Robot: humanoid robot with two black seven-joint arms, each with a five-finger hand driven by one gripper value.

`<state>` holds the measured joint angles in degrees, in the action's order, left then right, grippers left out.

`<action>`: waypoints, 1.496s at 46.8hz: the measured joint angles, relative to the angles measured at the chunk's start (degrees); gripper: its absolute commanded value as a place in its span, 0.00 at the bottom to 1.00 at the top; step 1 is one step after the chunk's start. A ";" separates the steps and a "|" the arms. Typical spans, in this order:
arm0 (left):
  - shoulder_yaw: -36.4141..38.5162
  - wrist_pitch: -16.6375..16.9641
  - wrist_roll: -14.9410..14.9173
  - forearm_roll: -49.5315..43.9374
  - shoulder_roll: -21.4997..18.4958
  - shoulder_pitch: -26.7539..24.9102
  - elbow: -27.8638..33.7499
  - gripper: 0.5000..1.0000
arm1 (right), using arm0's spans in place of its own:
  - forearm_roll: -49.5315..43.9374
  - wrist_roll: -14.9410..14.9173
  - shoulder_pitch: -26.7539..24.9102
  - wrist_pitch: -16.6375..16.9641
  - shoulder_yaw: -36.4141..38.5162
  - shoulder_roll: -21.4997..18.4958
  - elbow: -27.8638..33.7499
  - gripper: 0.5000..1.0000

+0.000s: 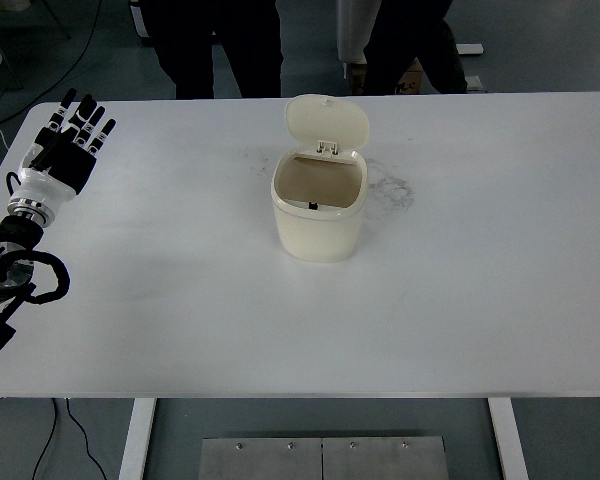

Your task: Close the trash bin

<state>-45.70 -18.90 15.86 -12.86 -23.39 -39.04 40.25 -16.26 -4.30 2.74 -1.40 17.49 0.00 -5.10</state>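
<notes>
— What carries everything?
— A white bench (460,300), its near edge along the bottom.
— What lies directly on it?
— A cream trash bin (318,215) near the middle, upright, its lid (326,122) tilted up at the back. Faint dark smudges (392,188) mark the surface just beside the bin.

bright, even light; sharp focus

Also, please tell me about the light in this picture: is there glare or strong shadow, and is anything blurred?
Head view: light is soft and even, no hard glare on the white table; the trash bin casts only a faint shadow at its base; its open lid and the left hand look sharp; grey smudges mark the tabletop right of the bin; the people's legs at the top are dark, with little detail.
</notes>
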 measured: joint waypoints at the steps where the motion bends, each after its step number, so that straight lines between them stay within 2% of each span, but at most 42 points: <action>1: 0.00 0.06 0.00 0.00 -0.01 -0.13 0.00 1.00 | 0.00 0.00 0.00 0.00 0.00 0.00 0.00 0.98; 31: 0.53 1.09 -0.08 0.54 -0.66 -0.81 0.00 1.00 | 0.00 -0.01 -0.01 0.00 0.00 0.00 0.00 0.98; 37: 0.71 1.43 -0.17 0.75 -1.42 -2.19 -0.01 1.00 | 0.00 -0.01 0.00 0.00 0.00 0.00 0.00 0.98; 43: 5.09 1.72 -0.50 0.84 -4.35 -6.65 0.02 1.00 | 0.00 -0.02 -0.01 0.00 0.00 0.00 0.00 0.98; 50: 16.93 1.94 -0.50 0.83 -6.64 -15.37 0.16 1.00 | 0.00 -0.02 0.01 0.00 0.00 0.00 0.00 0.98; 59: 30.15 1.93 -0.59 1.71 -6.93 -25.64 1.19 1.00 | 0.00 0.00 -0.02 0.00 0.00 0.00 0.00 0.98; 60: 32.72 1.89 -0.60 2.93 -6.82 -28.00 2.21 1.00 | 0.00 -0.01 -0.02 0.00 0.00 0.00 0.00 0.98; 62: 33.48 1.87 -0.68 3.41 -6.75 -28.58 2.54 1.00 | 0.00 0.00 -0.02 0.00 0.01 0.00 0.00 0.98; 65: 36.99 1.78 -2.75 8.31 -6.27 -32.29 4.36 1.00 | 0.00 -0.02 0.04 0.00 -0.02 0.01 -0.01 0.98; 70: 38.62 1.32 -6.59 15.85 -5.06 -35.47 5.03 1.00 | 0.01 0.01 0.01 -0.01 -0.01 0.01 0.00 0.98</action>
<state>-7.08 -17.58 9.27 3.00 -28.45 -74.51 45.27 -16.26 -4.30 2.75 -1.41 17.48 0.01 -5.10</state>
